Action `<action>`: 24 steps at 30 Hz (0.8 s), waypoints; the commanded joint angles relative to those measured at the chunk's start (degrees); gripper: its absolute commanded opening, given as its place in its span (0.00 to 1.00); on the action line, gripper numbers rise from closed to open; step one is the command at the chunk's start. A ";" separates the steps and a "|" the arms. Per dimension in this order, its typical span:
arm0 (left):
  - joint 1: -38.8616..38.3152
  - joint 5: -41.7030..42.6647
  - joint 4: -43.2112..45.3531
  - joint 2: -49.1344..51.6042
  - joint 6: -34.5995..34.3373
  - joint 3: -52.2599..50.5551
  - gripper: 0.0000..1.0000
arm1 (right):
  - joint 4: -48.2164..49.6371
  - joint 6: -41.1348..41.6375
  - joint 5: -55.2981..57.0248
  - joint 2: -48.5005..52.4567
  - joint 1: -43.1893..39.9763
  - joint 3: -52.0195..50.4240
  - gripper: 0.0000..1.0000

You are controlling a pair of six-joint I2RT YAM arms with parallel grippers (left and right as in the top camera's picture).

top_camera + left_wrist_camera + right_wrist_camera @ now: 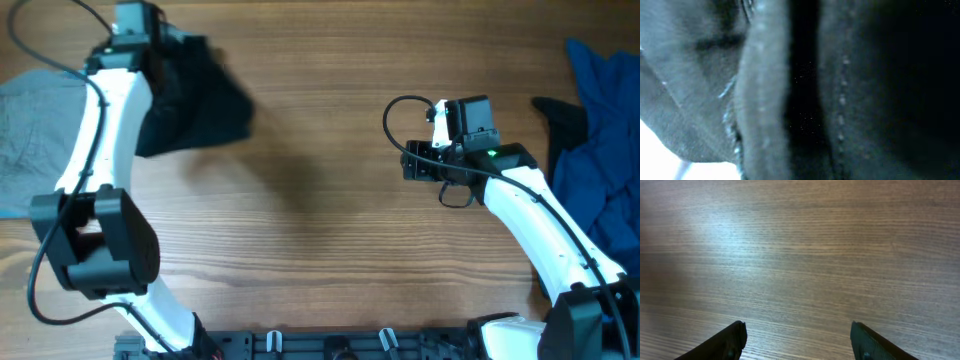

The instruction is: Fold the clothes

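The black shirt (195,95) hangs from my left gripper above the table's far left. My left gripper (140,35) is at its top edge, its fingers buried in the cloth. In the left wrist view, black fabric (850,90) with a stitched seam fills the frame and hides the jaws, and the shirt looks gathered up toward the gripper. A grey garment (35,130) lies left of the left arm. A royal blue garment (600,150) is heaped at the right edge. My right gripper (410,160) (797,330) is open and empty over bare wood, mid-right.
The wooden table (320,230) runs between the two arms. A dark object (562,118) sits beside the blue heap. The arm bases and a black rail (330,345) line the front edge.
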 commanded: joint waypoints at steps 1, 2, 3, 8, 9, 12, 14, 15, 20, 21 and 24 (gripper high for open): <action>4.68 -5.84 4.92 -1.22 4.57 1.70 0.04 | -1.29 -0.96 1.46 -0.83 -0.07 1.29 0.71; 5.68 -5.86 6.43 -1.22 5.88 1.70 0.04 | -1.70 -0.96 1.49 -0.83 -0.07 1.29 0.71; 6.21 -5.88 7.23 -1.22 6.64 1.70 0.04 | -1.86 -0.98 1.49 -0.83 -0.07 1.29 0.71; 8.52 -5.88 11.30 -1.22 9.81 1.70 0.04 | -1.90 -0.94 1.49 -0.83 -0.07 1.29 0.71; 8.92 -5.84 11.96 -1.22 10.71 1.70 0.04 | -1.88 -0.92 1.49 -0.83 -0.07 1.29 0.71; 9.68 -5.84 14.03 -1.22 12.33 1.70 0.04 | -1.92 -0.90 1.49 -0.83 -0.07 1.29 0.71; 9.77 -5.86 16.74 -1.22 12.35 1.70 0.04 | -1.90 -0.92 1.49 -0.83 -0.07 1.29 0.71; 9.77 -5.84 17.94 -1.22 12.79 1.70 0.04 | -1.90 -0.92 1.49 -0.83 -0.07 1.29 0.71; 10.03 -5.90 23.37 -1.22 15.34 2.12 0.04 | -1.92 -0.90 1.49 -0.83 -0.07 1.29 0.71; 10.29 -5.88 23.47 -1.22 14.88 2.75 0.04 | -1.92 -0.90 1.49 -0.83 -0.07 1.29 0.70; 11.43 -5.95 23.30 -1.36 14.60 3.82 0.04 | -2.10 -0.90 1.49 -0.83 -0.07 1.29 0.70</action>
